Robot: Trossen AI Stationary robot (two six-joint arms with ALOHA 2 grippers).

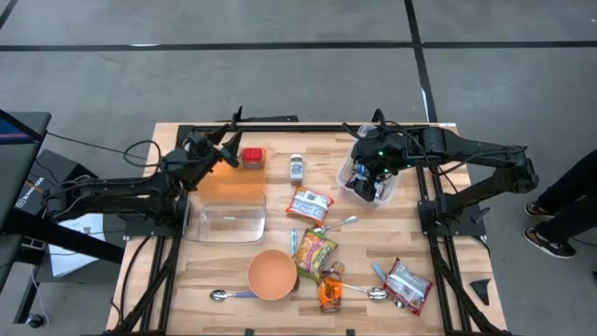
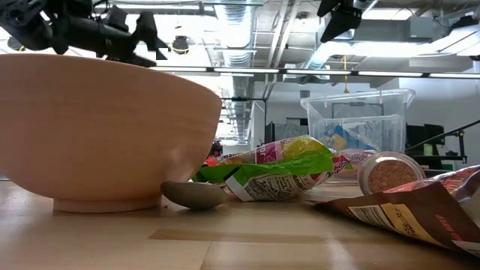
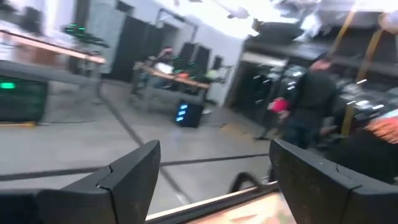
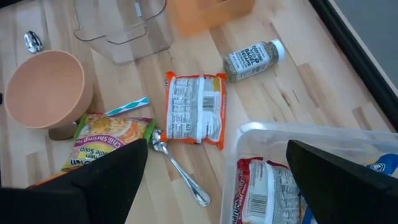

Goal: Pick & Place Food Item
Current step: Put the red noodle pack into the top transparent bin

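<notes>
My right gripper (image 1: 370, 179) is open and empty, hovering above a clear plastic bin (image 1: 392, 189) at the table's far right. In the right wrist view (image 4: 217, 180) the bin (image 4: 249, 134) holds a red-and-white food packet (image 4: 264, 186). My left gripper (image 1: 227, 154) is open and empty, raised near the far left beside a red item (image 1: 252, 157); its wrist view (image 3: 214, 180) looks into the room. A ramen packet (image 1: 310, 203), a spice jar (image 1: 297, 168), a green noodle packet (image 1: 314, 250), an orange packet (image 1: 331, 291) and a red-and-white packet (image 1: 408, 283) lie flat on the table.
A clear container (image 1: 226, 219) and an orange bin stand at the left. A peach bowl (image 1: 272, 273) stands near the front edge, with spoons (image 1: 338, 224) (image 1: 220, 295) and a blue-striped stick (image 1: 293, 245) around it. A person (image 1: 564, 201) stands off the table's right.
</notes>
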